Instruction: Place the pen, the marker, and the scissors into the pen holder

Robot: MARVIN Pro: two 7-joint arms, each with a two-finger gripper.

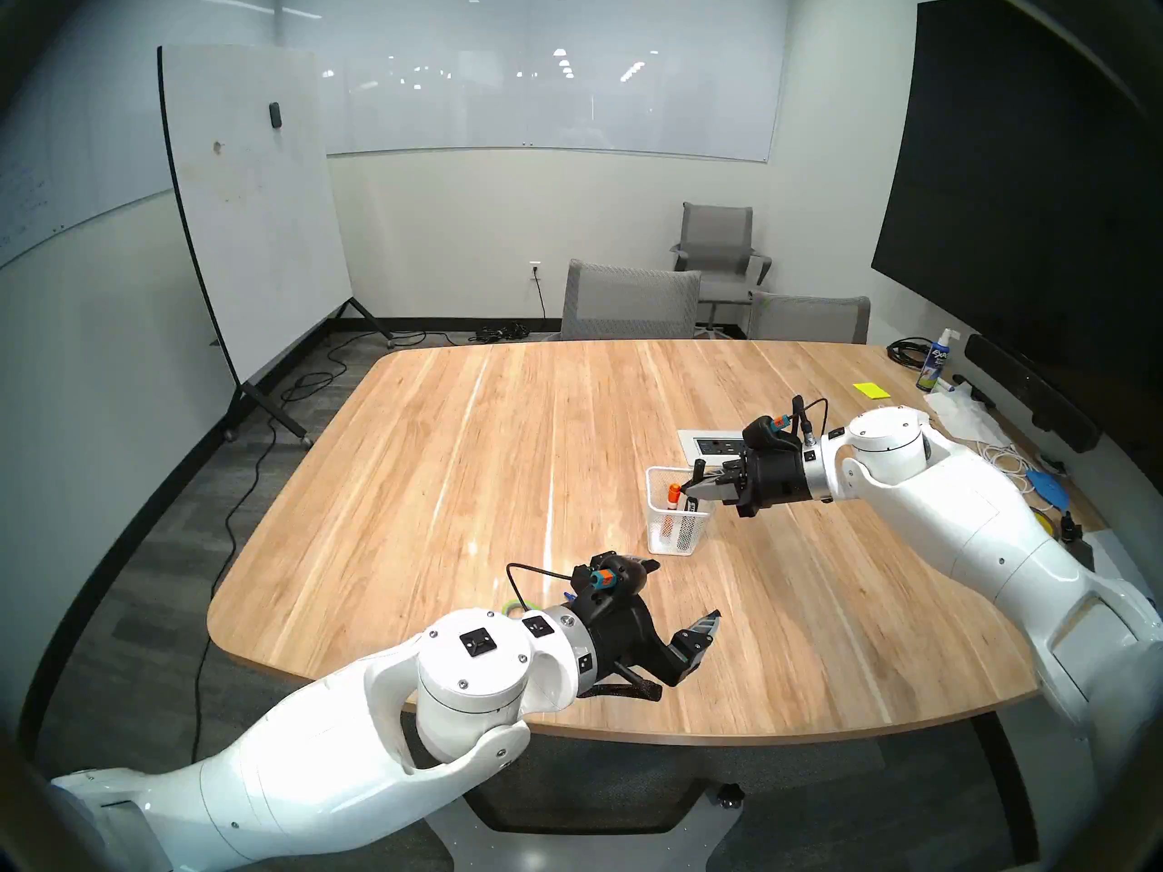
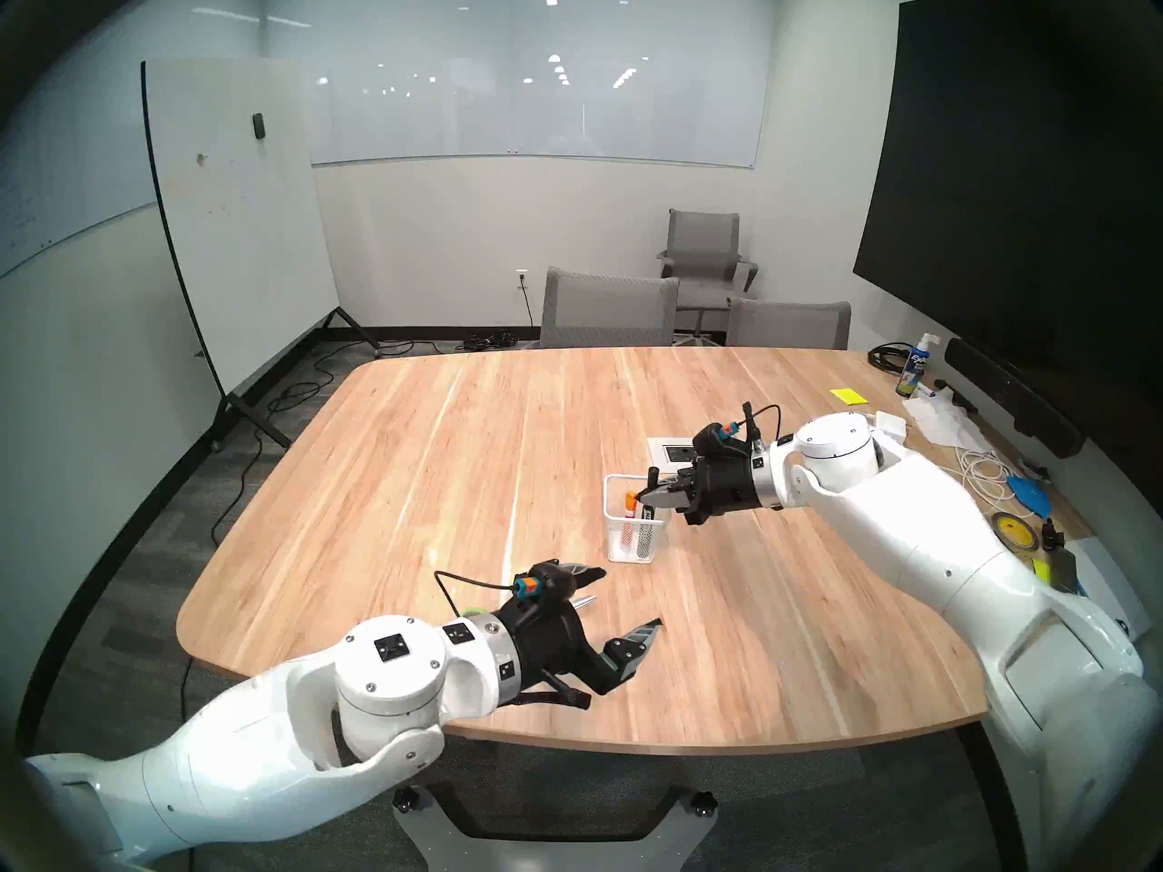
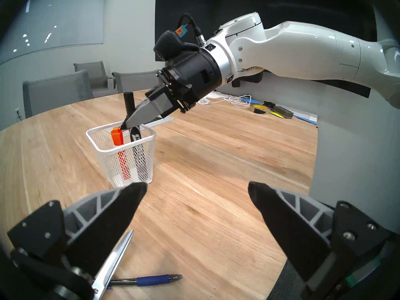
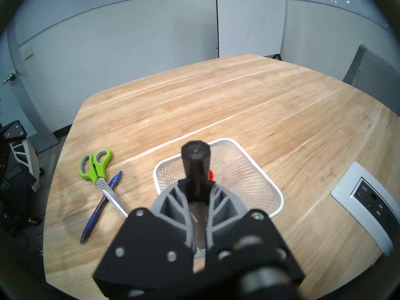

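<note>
Two items wait on the table: lime-green-handled scissors [image 4: 97, 174] crossing a slim blue pen [image 4: 101, 204], at eight o'clock from the white mesh pen holder [image 4: 255, 163]. Right gripper [image 3: 124, 126] pinches a thick black marker [image 3: 129, 102] upright, half inside, ready to drop; left gripper [image 3: 197, 195] gapes empty.

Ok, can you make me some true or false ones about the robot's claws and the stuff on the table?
1. The right claw is shut on a black marker above the holder. True.
2. The scissors are inside the holder. False: they lie on the table.
3. The left claw is open and holds nothing. True.
4. The pen stands in the holder. False: it lies partly under the scissors.
5. An orange-capped marker is in the holder. True.
</note>
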